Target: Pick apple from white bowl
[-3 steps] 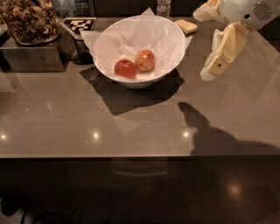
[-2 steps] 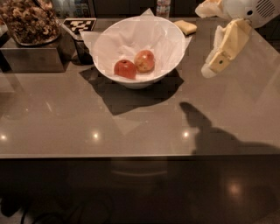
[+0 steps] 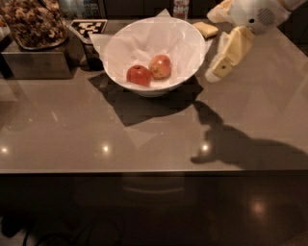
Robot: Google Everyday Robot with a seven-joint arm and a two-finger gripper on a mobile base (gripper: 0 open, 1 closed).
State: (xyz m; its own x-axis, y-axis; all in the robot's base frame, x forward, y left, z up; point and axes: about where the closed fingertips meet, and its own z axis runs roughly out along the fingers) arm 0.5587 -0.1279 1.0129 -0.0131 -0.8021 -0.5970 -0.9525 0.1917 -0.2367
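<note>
The white bowl (image 3: 192,43), lined with crinkled white paper, stands at the back middle of the grey counter. In it lie two apples touching each other: the paler yellow-orange apple (image 3: 160,66) on the right and a darker red apple (image 3: 139,76) on the left. My gripper (image 3: 222,60) hangs above the counter just right of the bowl's rim, pointing down and to the left. It holds nothing and does not touch the bowl or the apples.
A metal box (image 3: 36,62) topped with a dish of brown dried bits (image 3: 31,21) stands at the back left. A black-and-white marker tag (image 3: 89,26), a bottle (image 3: 181,8) and a small yellow packet (image 3: 206,30) lie behind the bowl. The counter's front edge (image 3: 144,170) runs below.
My gripper has moved left, closer to the bowl's right rim. The bowl and both apples have not moved.
</note>
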